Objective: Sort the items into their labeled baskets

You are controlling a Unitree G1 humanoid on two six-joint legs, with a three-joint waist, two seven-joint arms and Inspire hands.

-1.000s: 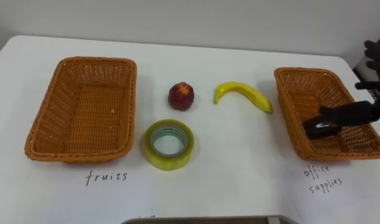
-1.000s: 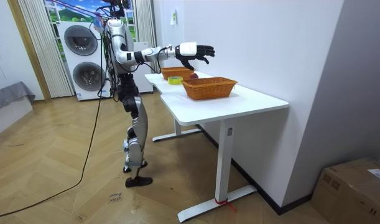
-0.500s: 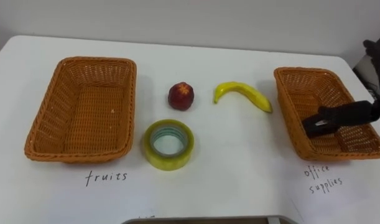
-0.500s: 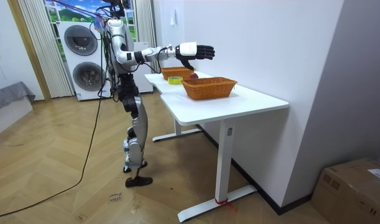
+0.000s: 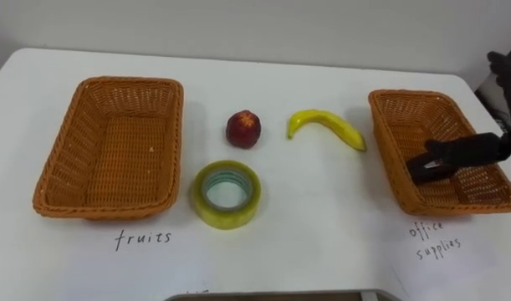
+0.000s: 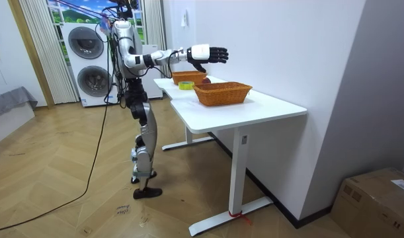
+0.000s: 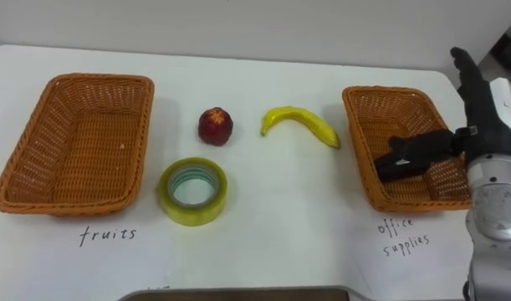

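On the white table a red apple (image 5: 243, 129) and a yellow banana (image 5: 326, 126) lie side by side in the middle. A roll of yellowish tape (image 5: 227, 194) lies flat in front of the apple. An empty wicker basket (image 5: 130, 82) stands at the left and a second wicker basket (image 5: 410, 104) at the right. My right hand (image 7: 489, 125) is open and raised over the right basket. Its fingers point away from me and its dark thumb (image 5: 464, 152) reaches across above the basket's floor. In the room view the right hand (image 6: 205, 54) hangs well above the table.
A handwritten label sits on the table in front of each basket. A grey flat edge (image 5: 280, 295) shows at the table's near side. I stand at the table's long side, with a wall behind its far edge and washing machines (image 6: 89, 59) behind me.
My right hand has drifted slightly upward over the right basket. The fruit, the tape and both baskets have not moved.
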